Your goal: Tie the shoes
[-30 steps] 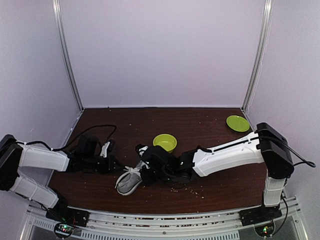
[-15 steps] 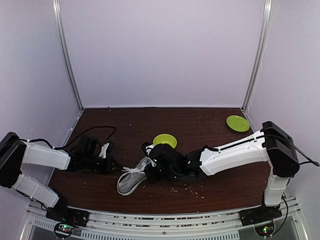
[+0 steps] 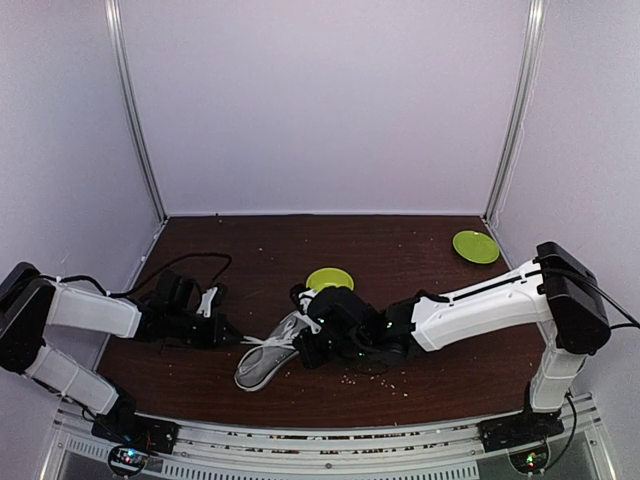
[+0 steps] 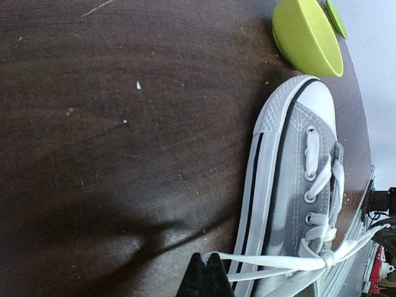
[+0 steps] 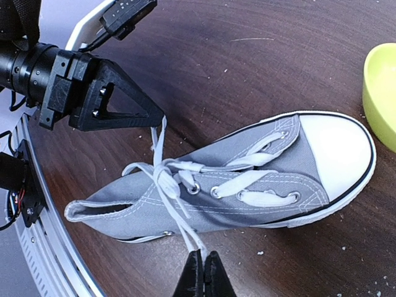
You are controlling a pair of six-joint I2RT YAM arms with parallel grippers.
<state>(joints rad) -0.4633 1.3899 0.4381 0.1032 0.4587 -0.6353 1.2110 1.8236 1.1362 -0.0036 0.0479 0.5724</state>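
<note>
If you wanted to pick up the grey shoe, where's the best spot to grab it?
Probably the thin fabric edge round the ankle opening of the grey canvas sneaker, pinched from above at the heel end: it is thin enough to pinch. The white rubber toe cap is broad and rounded, so likely slippery, and the white laces run across the top.

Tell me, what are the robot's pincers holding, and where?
The shoe's white laces. The left pincer pinches one strand stretched from the knot. The right pincer pinches another, stretched the opposite way. Neither grips the shoe's body.
</note>
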